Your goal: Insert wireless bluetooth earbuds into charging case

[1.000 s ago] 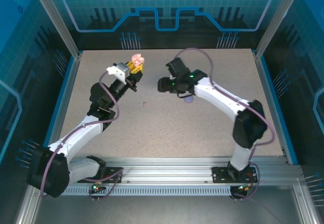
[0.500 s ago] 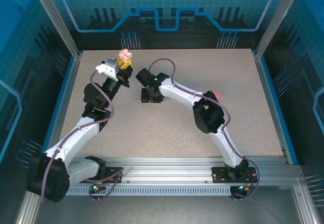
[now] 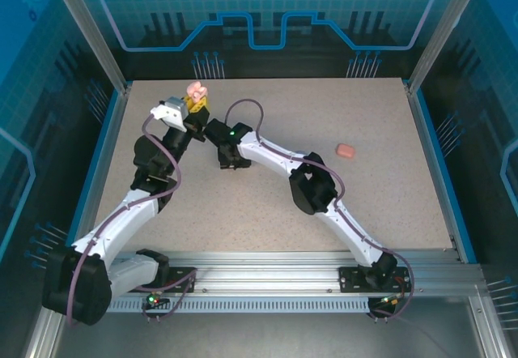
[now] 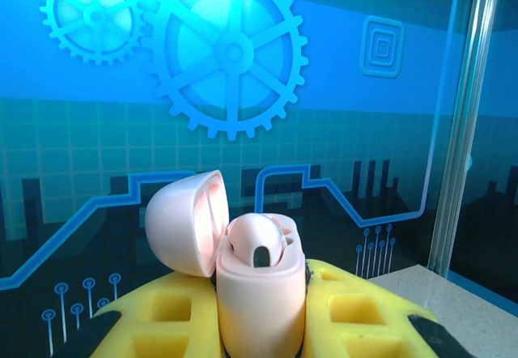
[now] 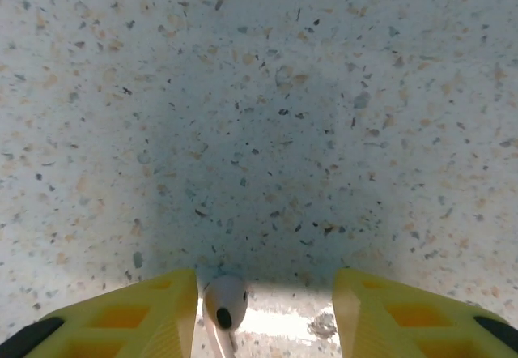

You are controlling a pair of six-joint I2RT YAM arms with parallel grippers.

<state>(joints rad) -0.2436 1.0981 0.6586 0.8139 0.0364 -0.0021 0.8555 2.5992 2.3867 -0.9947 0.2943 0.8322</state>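
Table (image 3: 243,204) lies open nearside; coral case (image 3: 346,150) sits right.

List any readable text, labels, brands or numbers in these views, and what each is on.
No readable text anywhere.
On the backdrop: gear and circuit graphics, no letters or digits.
On the pink case: no brand or label visible.
On the earbud: no marking visible.
On the red object on the table: too small to tell.

Pink case (image 4: 259,293), open, upright, pale earbud (image 5: 224,301), lying
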